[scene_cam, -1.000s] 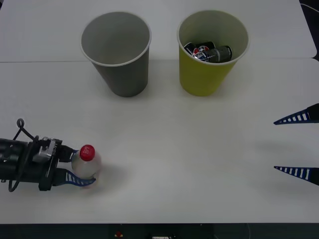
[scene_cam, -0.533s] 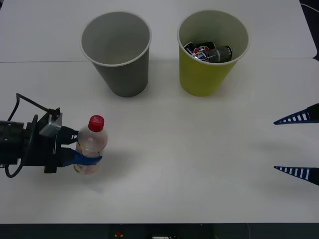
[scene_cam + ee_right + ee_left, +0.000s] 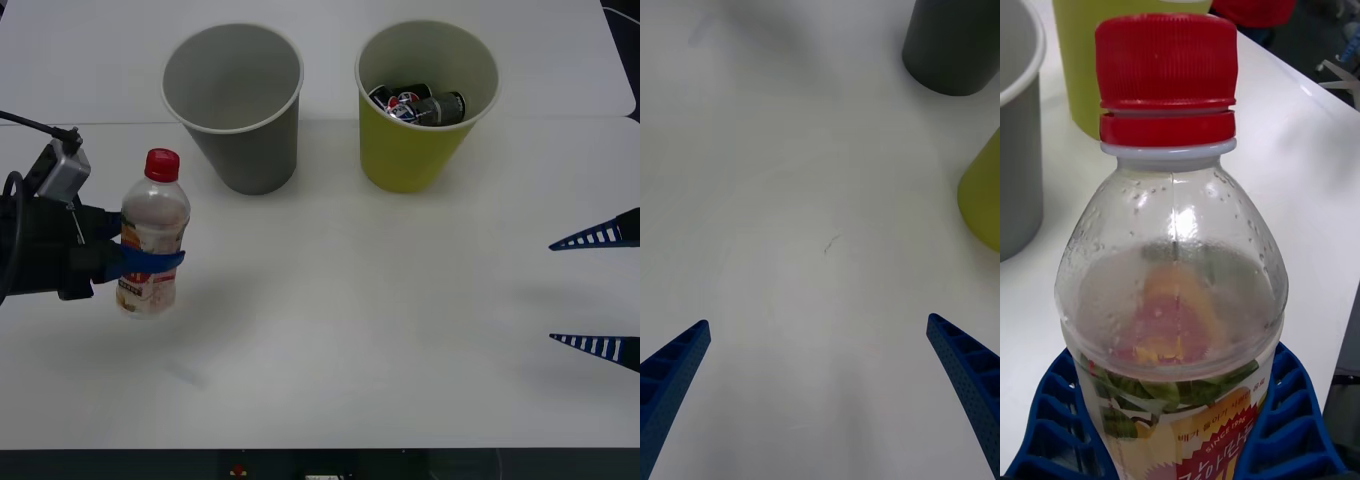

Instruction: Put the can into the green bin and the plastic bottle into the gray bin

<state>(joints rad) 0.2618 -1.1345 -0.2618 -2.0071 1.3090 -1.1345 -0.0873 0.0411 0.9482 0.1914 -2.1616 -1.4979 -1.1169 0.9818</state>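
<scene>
A: Where is the bottle (image 3: 152, 236)?

B: In the left gripper (image 3: 150, 260), at the left side of the table (image 3: 330, 330), nearer the robot than the gray bin (image 3: 235, 105) and to that bin's left. The blue fingers (image 3: 1289, 427) pinch it around the label band.

A: Which way does it point?

B: Its long axis is close to vertical, red cap (image 3: 162, 164) on top, base toward the table. In the front view the cap end leans slightly to the right.

A: Is it touching the table?

B: I cannot tell for certain; its shadow lies apart from its base, so it looks raised.

A: And the bins?

B: The gray bin stands upright, open mouth up. The green bin (image 3: 420, 110) stands just beside it on its right, with a dark can (image 3: 420, 105) lying inside.

A: The right gripper (image 3: 598, 290)?

B: At the table's right edge, well apart from both bins, fingers spread wide over bare table.
</scene>
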